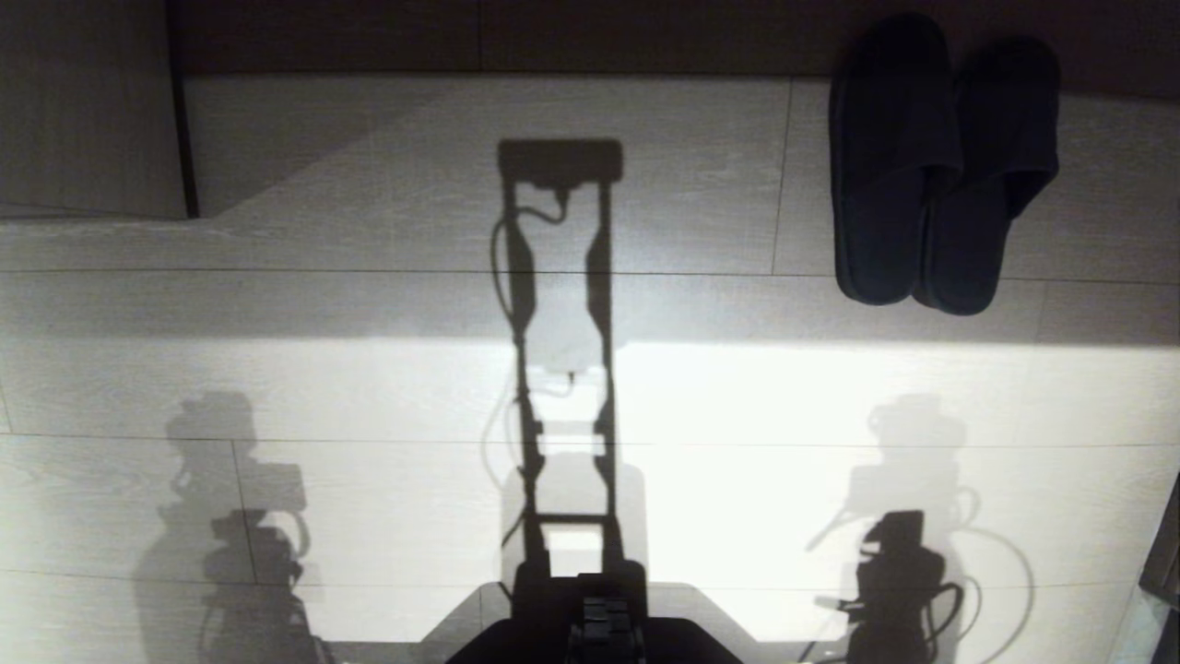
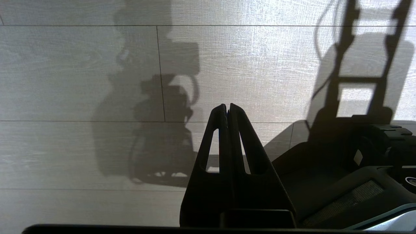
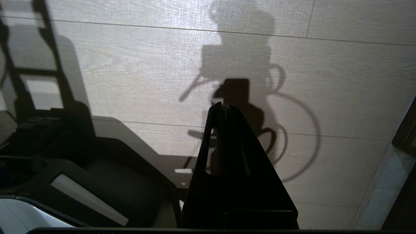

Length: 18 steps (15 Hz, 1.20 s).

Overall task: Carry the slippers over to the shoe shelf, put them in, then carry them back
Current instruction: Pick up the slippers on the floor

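The slippers (image 1: 940, 166) lie side by side on the pale wood-grain floor (image 1: 369, 387), touching along their inner edges, far ahead of the robot and off to its right. Their rounded toes point away, up against a dark band that runs along the far edge of the floor; the open heels face back toward the robot. They sit in the dimmer strip of floor, beyond the bright patch of light nearer the machine.

Neither arm reaches into the head view; only their shadows fall on the boards, one low on the left and one low on the right, with the tall shadow of the robot's frame between them. The dark front of the robot base (image 1: 599, 627) shows at the near edge.

The left end effector (image 2: 226, 109) hangs over bare floor beside the base, its two fingers pressed together at the tips, holding nothing. The right end effector (image 3: 224, 107) hangs the same way on the other side, fingers closed against each other and empty. Both are well apart from the slippers.

At the far left a pale upright panel (image 1: 88, 111) stands at the floor's edge.
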Motion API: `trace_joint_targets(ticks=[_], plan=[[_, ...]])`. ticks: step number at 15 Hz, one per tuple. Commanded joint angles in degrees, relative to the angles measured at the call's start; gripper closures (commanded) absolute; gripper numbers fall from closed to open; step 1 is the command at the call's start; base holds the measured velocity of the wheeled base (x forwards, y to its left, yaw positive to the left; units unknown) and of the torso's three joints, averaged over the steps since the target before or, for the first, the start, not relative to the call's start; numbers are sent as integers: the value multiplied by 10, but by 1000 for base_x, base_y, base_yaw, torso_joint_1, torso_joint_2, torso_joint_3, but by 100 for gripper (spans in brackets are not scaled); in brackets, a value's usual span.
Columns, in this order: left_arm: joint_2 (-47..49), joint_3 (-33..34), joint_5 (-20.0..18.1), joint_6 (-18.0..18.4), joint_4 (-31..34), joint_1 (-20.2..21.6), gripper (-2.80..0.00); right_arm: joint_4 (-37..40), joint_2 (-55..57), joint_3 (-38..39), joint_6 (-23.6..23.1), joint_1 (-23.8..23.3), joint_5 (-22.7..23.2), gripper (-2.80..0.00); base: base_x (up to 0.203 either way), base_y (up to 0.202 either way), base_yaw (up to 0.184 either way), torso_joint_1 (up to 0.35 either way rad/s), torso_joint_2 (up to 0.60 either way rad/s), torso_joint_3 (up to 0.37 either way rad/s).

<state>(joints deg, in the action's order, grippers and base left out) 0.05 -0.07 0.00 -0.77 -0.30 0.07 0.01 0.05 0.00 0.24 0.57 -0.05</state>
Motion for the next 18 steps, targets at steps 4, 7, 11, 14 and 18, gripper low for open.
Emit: trace_joint_targets(ticks=[4,7,11,14,18], plan=[[0,0,0,0,0,0,0,-1,0,0,-6,0,1,0,0,0,0,0,0,0],[0,0,0,0,0,0,0,-3,0,0,-4,0,0,0,0,0,0,0,0,0],[0,0,0,0,0,0,0,-4,23,-26,-39,0,8,0,0,0,0,0,0,0],[0,0,0,0,0,0,0,-23,52,-52,-42,1,10,0,0,0,0,0,0,0],[0,0,0,0,0,0,0,-160,257,-99,-32,2,0,0,0,0,0,0,0,0]])
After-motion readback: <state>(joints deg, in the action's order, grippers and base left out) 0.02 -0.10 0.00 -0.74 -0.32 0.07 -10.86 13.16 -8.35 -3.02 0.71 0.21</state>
